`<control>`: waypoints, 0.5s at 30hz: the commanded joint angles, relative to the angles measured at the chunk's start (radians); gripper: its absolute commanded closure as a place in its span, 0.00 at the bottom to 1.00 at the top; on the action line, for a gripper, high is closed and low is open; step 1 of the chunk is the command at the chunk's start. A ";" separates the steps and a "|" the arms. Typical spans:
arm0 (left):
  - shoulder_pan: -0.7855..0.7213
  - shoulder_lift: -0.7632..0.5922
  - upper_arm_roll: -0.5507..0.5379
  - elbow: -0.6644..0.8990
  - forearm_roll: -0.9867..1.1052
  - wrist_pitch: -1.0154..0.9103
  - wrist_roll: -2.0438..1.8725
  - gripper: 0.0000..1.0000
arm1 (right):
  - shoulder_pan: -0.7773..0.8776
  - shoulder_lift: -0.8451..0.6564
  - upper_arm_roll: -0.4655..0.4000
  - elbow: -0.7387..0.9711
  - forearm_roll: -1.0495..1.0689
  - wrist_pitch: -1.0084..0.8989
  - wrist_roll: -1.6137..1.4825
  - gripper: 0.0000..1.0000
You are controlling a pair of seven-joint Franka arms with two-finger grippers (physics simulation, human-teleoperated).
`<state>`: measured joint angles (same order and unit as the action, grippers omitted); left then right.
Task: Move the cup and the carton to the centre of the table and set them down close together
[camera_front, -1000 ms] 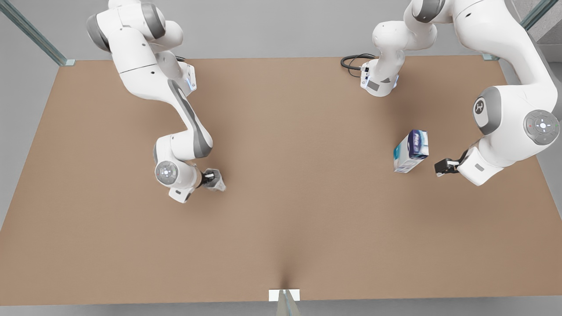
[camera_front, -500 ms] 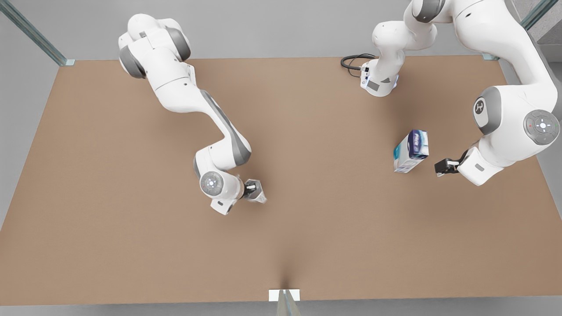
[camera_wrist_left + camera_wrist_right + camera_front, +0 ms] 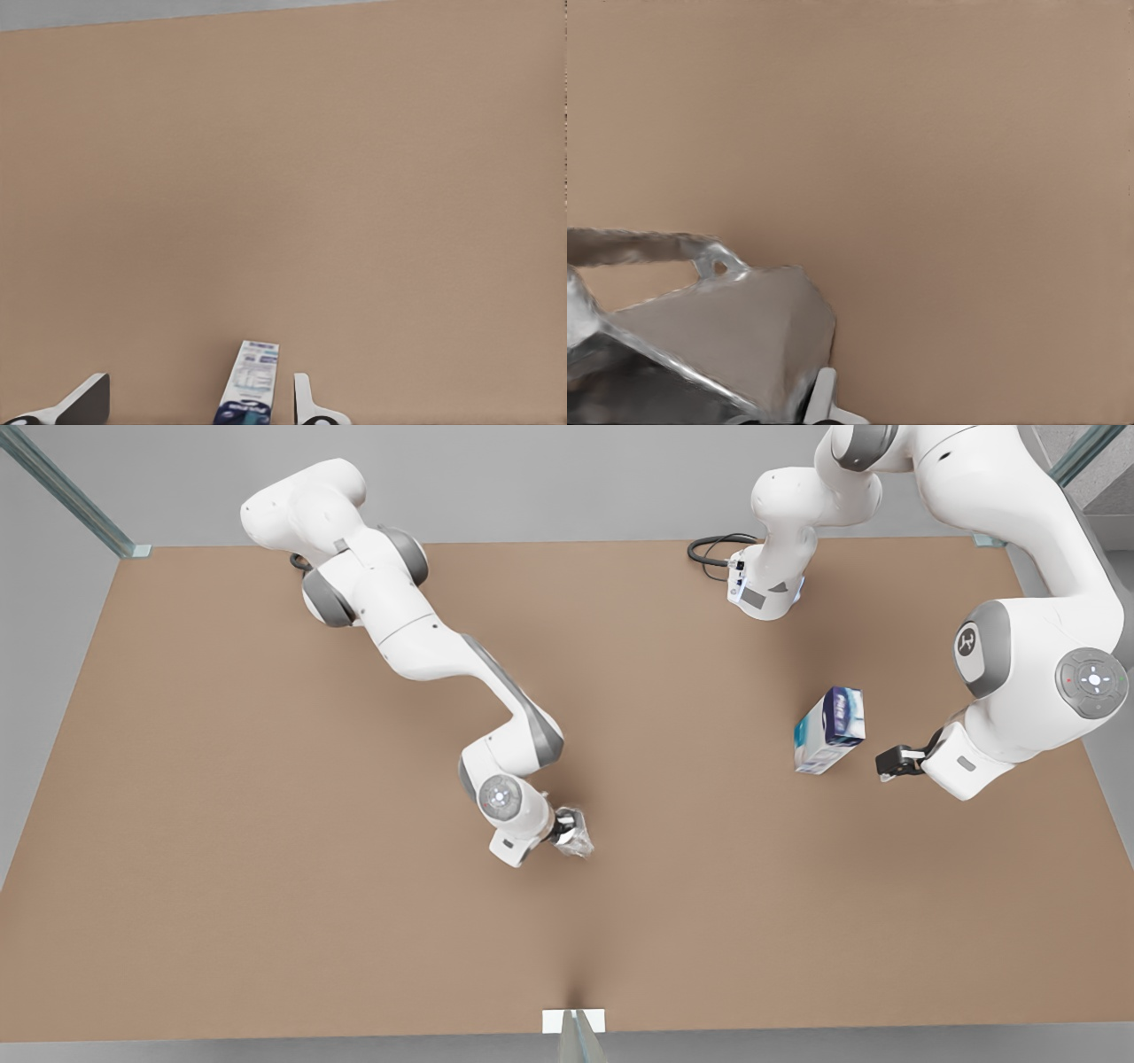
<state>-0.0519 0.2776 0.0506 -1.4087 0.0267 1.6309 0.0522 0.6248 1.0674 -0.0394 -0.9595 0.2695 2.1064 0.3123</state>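
Front view shows my 2 arms over the table point(image 3: 266, 824), a plain light-brown top. My right gripper point(image 3: 567, 834) is the one on the front view's left side, reaching out toward the middle of the table. It grips the cup point(image 3: 576, 841), a small glossy grey-white faceted piece that sits at the tip of the gripper, near the table's centre and slightly toward the near edge. I cannot tell from this view whether the cup touches the tabletop or hangs just above it.

Right wrist view puts the cup point(image 3: 709, 345) close against the camera, its thin handle point(image 3: 656, 246) sticking out to one side, with a white fingertip point(image 3: 824, 398) pressed at its edge.

My left gripper point(image 3: 890, 763) is on the front view's right side, just beside the carton point(image 3: 830, 731) but apart from it. The carton stands tilted in the picture, white with blue, purple and teal print, well apart from the cup.

Left wrist view shows the carton point(image 3: 250, 381) lying ahead between my 2 spread fingers point(image 3: 84, 400), neither one touching it, so that gripper is wide and holding nothing.
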 commanded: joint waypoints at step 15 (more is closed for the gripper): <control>-0.011 -0.187 0.017 -0.581 -0.007 0.224 0.072 0.00 | 0.024 0.009 -0.020 0.018 -0.010 0.061 0.060 0.12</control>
<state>-0.0592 0.0911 0.0689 -1.9926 0.0203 1.8384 0.1241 0.6495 1.0762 -0.0599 -0.9410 0.2592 2.1653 0.3728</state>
